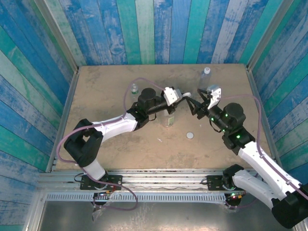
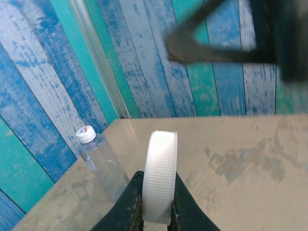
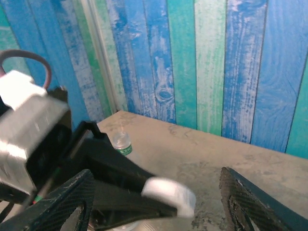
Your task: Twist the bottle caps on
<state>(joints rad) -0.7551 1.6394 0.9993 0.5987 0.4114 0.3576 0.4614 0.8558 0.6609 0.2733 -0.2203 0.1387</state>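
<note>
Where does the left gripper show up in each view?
Top external: left gripper, just right of centre.
Left wrist: bottom centre, shut on a white cap.
Right wrist: lower left, cap blurred.
Shared landmark: blue-green plank wall.

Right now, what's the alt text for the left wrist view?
A ribbed white bottle cap stands on edge, pinched by the jaws of the left gripper at bottom centre. Behind it to the left, a capped clear bottle stands on the tan table near a blue plank wall.
</note>
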